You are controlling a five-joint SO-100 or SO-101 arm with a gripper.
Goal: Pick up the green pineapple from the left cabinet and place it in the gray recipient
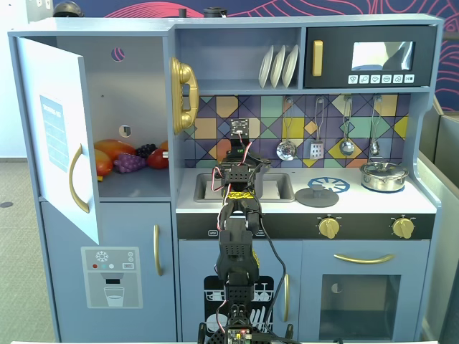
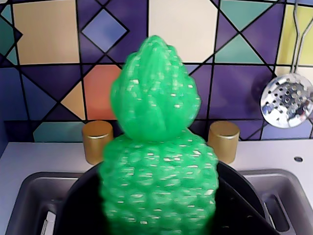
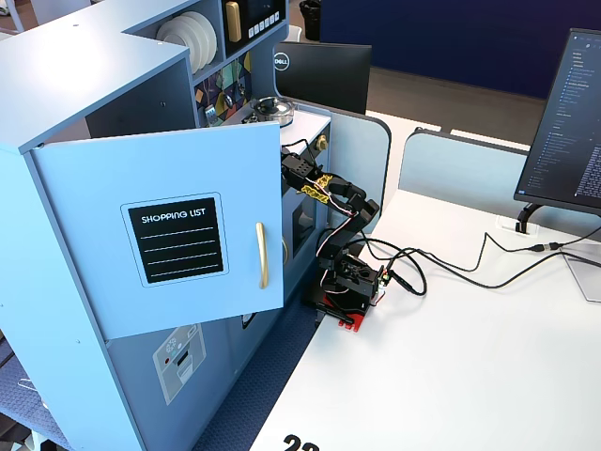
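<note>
**Item in transit: green pineapple, held over the gray sink**

Gripper [image 1: 236,174]: seen from behind in a fixed view, reaching over the sink [image 1: 276,188] from the arm's base at the foot of the toy kitchen. The fingers themselves are hidden in every view. Since the fruit fills the wrist view upright and unsupported from below, the judgement is that the gripper is clenched on it.

Green pineapple [image 2: 156,161]: bright green, glossy, bumpy body with a pointed leafy crown. Long axis vertical, crown up. It sits directly ahead of the wrist camera, close enough to blur.

Gray recipient [image 2: 234,205]: the sink basin, its rim showing on both sides of the fruit's lower body. The fruit's base lies inside the rim's outline as viewed; whether it touches the floor of the sink cannot be told. The coming move looks to be a straight lowering or release, no sideways correction evident.

Left cabinet [image 1: 129,115]: door [image 1: 57,136] swung open, remaining fruits on its shelf, well apart from the gripper.
</note>
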